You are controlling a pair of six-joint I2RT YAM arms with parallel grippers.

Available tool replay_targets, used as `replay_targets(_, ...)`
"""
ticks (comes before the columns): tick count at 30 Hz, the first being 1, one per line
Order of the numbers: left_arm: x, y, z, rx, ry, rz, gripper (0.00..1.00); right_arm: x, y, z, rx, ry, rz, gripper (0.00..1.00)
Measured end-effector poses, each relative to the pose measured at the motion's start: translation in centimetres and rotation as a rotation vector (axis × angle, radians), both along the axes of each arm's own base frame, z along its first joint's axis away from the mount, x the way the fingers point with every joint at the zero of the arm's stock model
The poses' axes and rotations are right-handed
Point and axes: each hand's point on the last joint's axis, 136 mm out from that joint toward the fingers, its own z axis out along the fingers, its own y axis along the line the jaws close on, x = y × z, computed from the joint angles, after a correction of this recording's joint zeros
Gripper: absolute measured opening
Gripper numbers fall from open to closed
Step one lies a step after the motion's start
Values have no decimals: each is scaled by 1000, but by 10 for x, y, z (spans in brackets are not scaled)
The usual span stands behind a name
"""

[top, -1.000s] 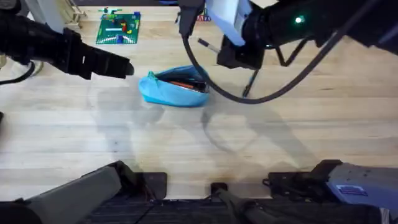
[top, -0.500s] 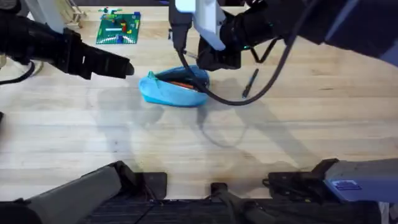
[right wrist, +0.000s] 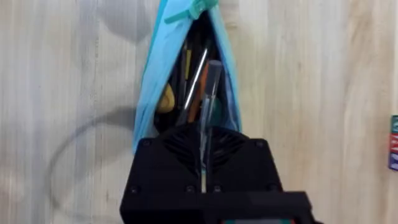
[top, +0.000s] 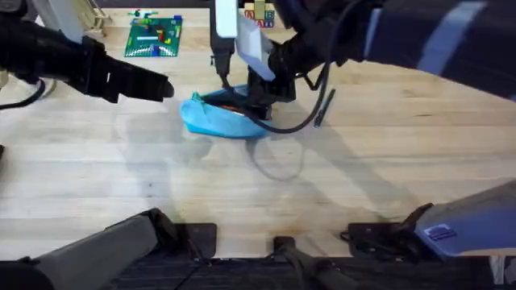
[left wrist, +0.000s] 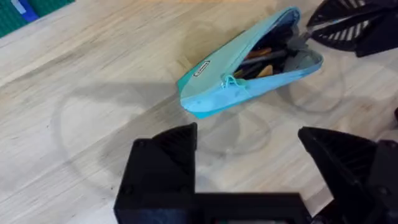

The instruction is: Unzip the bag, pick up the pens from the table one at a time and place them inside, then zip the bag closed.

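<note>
Light wooden planks make up the table (top: 121, 185), with a small green brick plate (top: 153, 37) at its far edge. Near the middle lies the bag (top: 222, 117), a light blue pouch, unzipped and gaping, with several pens already inside, orange and dark ones among them.

From the right wrist camera, the right gripper (right wrist: 204, 163) has its fingers pinched together on 1 slim pale pen (right wrist: 210, 102), whose tip points into the bag's open mouth. Overhead, that gripper sits over the bag's right end, just above or perhaps touching it; the angle makes it hard to tell.

Another dark pen (top: 324, 106) lies on the table to the right of the bag, near it but apart.

The left gripper (left wrist: 249, 155) hangs to the left of the bag, its 2 black fingers spread wide and holding nothing.
</note>
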Motion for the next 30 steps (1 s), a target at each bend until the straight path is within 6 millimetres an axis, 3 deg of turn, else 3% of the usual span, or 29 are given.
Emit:
replay_targets(9,0,0,0,0,0,0,995,1,4,-29,-29,58,5,32)
replay_targets(17,0,0,0,0,0,0,996,10,14,-30,11,51,-18,32)
replay_targets(25,0,0,0,0,0,0,996,5,24,-24,74,79,6,32)
replay_targets(30,0,0,0,0,0,0,996,2,24,-35,63,122,5,32)
